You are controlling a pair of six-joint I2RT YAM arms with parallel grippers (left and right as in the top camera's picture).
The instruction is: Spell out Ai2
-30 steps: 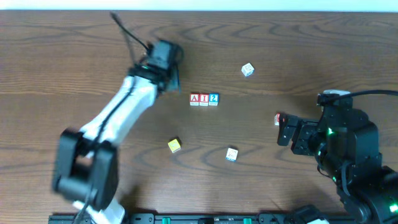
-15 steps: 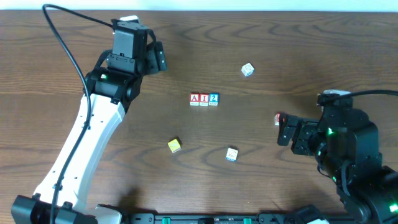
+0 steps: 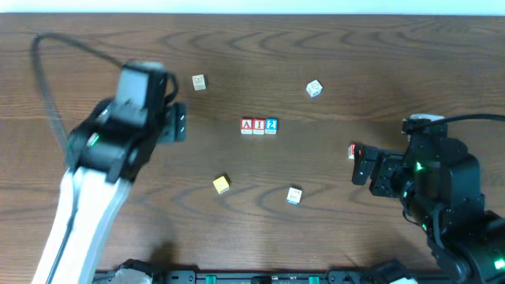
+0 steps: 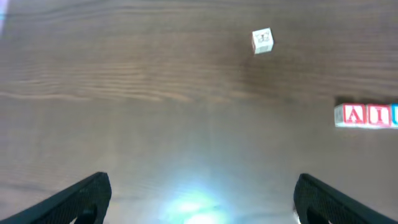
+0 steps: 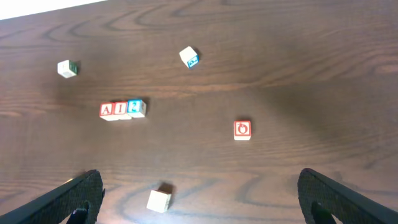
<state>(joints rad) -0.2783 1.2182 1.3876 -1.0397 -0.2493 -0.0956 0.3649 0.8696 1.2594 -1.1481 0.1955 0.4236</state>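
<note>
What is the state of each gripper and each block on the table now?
Left gripper: open, empty.
Right gripper: open, empty.
A-I-2 row: three blocks touching, in one line.
Red block: loose, apart from the row.
Yellow block: loose, lying alone.
Upper left white block: loose, lying alone.
Upper right white block: loose, lying alone.
Lower white block: loose, lying alone.

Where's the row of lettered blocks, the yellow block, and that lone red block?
row of lettered blocks [image 3: 259,126]: overhead view, top face of the middle block.
yellow block [image 3: 222,184]: overhead view, middle of its top face.
red block [image 5: 242,129]: right wrist view, centre of its printed face.
</note>
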